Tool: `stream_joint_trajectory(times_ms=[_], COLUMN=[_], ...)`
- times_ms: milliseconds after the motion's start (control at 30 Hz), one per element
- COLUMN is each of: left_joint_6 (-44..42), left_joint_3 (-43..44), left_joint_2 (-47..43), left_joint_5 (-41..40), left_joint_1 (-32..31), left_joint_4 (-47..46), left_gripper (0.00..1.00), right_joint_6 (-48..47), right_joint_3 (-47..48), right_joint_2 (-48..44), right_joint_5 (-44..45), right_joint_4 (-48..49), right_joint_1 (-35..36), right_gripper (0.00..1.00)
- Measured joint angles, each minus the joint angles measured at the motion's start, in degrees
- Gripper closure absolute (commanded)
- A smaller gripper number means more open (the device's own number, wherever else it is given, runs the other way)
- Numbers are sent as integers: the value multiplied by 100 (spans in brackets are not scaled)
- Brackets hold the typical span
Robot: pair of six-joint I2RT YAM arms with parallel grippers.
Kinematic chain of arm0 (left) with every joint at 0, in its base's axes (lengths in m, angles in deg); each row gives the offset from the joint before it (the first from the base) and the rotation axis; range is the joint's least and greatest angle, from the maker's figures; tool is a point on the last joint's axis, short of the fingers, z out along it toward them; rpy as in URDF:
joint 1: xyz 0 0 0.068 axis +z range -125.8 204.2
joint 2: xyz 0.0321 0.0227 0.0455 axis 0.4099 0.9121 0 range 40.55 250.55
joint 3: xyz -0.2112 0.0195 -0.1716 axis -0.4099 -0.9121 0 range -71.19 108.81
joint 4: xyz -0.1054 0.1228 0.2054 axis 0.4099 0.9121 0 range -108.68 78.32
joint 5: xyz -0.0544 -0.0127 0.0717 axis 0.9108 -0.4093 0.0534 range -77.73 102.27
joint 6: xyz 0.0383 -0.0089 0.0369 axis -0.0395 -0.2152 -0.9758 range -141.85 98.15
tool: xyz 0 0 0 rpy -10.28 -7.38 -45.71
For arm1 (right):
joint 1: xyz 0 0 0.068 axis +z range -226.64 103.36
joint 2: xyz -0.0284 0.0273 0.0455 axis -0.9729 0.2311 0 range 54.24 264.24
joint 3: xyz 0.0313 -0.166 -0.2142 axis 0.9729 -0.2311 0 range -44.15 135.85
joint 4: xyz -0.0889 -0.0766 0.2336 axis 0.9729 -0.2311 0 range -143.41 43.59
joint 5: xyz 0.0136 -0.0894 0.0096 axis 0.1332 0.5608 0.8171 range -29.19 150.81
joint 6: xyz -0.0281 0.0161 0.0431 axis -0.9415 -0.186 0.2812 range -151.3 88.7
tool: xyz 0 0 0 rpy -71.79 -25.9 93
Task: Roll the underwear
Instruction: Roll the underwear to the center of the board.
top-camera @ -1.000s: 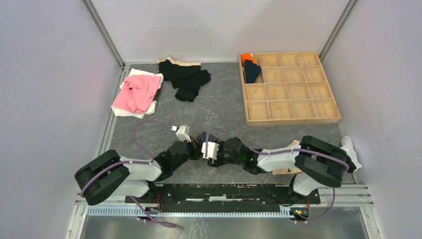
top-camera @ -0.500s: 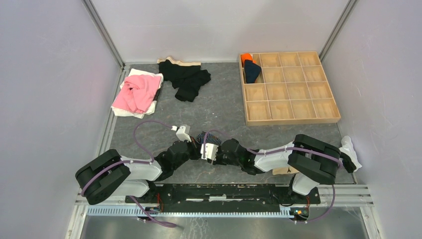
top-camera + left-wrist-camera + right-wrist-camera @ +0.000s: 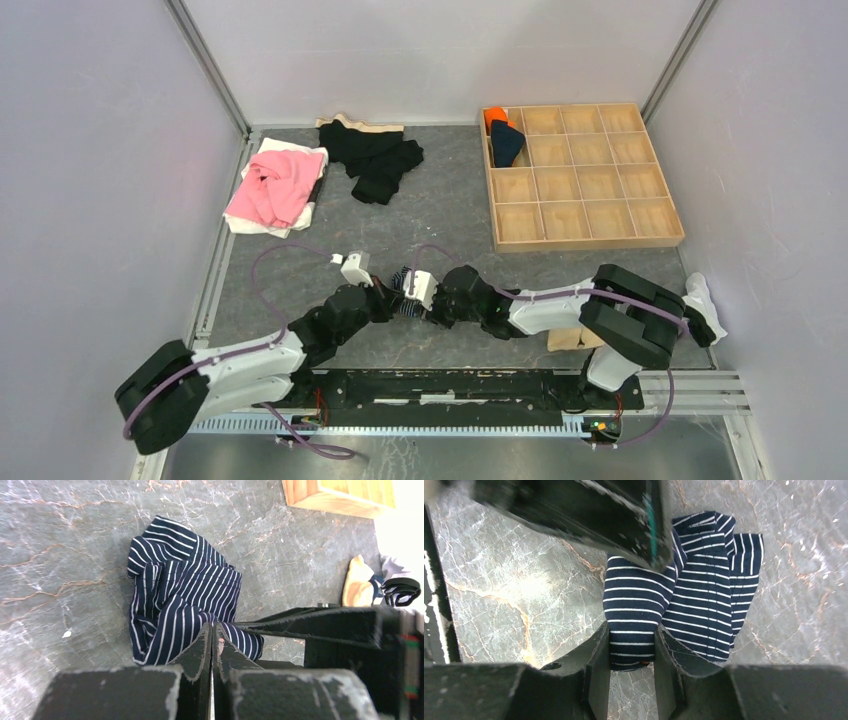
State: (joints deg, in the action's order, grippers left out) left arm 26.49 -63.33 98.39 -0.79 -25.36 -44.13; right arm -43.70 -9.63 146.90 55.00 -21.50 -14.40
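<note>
The striped underwear [image 3: 185,590] lies crumpled near the wooden tray's [image 3: 585,240] near-left corner. The right gripper [image 3: 631,647] clamps one fold; the left gripper [image 3: 212,632] is empty just above it, jaws together.

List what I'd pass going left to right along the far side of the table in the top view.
Crumpled pink cloth garment → heap of plain black cloth garments → shallow wooden tray of square compartments.
</note>
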Motion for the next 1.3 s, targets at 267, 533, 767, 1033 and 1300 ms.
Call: stream_joint_trajectory(times_ms=[267,533,767,1033,1300], left_joint_6=[-181,-400,-509,-581,-581], left_joint_3=[76,-4,-7,-7,-7], left_joint_2=[-1279,-946,-468,-367,-107], left_joint_5=[-127,549,872,866,876], left_joint_1=[9,9,9,9,9], left_joint_4=[1104,769,382,175,-44], left_gripper=[98,98,98,98,98], right_joint_6=[1185,2492,3161,3528,3709], right_joint_3=[74,131,321,437,476], right_joint_2=[136,479,831,1049,1193], right_joint_5=[-1174,-2347,-3171,-3781,-4164], right_joint_4=[-57,173,192,66,-2], right_joint_1=[-599,-1263,-1556,-1755,-1864], right_gripper=[100,100,100,100,95])
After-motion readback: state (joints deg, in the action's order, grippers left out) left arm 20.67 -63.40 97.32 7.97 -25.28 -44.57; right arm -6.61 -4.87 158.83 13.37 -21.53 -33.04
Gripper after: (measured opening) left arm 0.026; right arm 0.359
